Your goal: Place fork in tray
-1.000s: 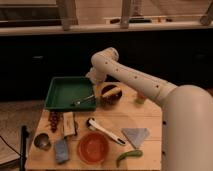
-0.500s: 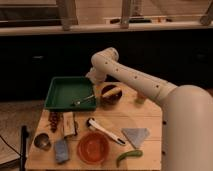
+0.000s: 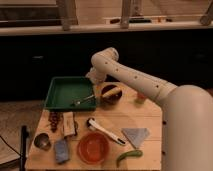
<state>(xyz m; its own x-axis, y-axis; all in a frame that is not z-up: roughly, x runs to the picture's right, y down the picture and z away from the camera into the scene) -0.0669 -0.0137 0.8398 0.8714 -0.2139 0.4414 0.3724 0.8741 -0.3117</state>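
Observation:
The dark-green tray [image 3: 64, 91] sits at the table's back left. The silver fork [image 3: 83, 99] lies at the tray's right front part, its handle angled up toward the right rim. My gripper [image 3: 96, 85] hangs at the end of the white arm, above the tray's right edge, just above the fork's handle end.
A dark bowl [image 3: 111, 94] with something yellow stands right of the tray. A white-handled tool with black ends [image 3: 105, 130], an orange-red bowl [image 3: 93, 147], a green pepper [image 3: 128, 157], a grey cloth [image 3: 135, 135], a metal cup [image 3: 42, 141] and small packets lie at the front.

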